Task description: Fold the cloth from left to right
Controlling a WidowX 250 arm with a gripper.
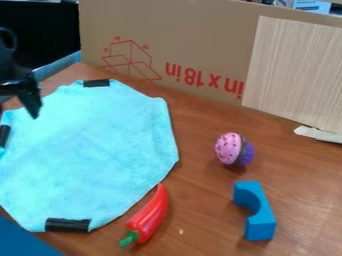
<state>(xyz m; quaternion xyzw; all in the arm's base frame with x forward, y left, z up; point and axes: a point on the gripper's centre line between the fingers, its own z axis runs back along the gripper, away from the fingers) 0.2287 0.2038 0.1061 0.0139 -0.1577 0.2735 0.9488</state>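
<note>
Black gripper (31, 97) hangs over the upper left part of a light blue cloth (87, 150) at the left edge of the camera view; it is set wide open. Spread out and unfolded, the cloth covers the left side of a brown wooden tabletop (200, 215), its outline many-sided, with black strips at its top, left and bottom edges.

Close by the cloth's lower right edge lies a red toy chili pepper (152, 212), slanting, its green stem toward the bottom of the view. To the right, well apart from the cloth, sits a round pink and purple toy (230, 149) with dark specks on its pink side. Nearer the camera rests a blue block (257, 212) with an arched cutout facing left. A blue surface (23, 242) cuts across the lower left corner.

Along the far side of the tabletop stands a large cardboard panel (194, 35) printed in red with a box outline and upside-down lettering. A pale wood-grain sheet (294, 70) stands against its right part, with a torn white scrap (319, 134) at its foot. Dark space fills the room's upper left; blue and white items (311, 6) show above the cardboard at upper right.
</note>
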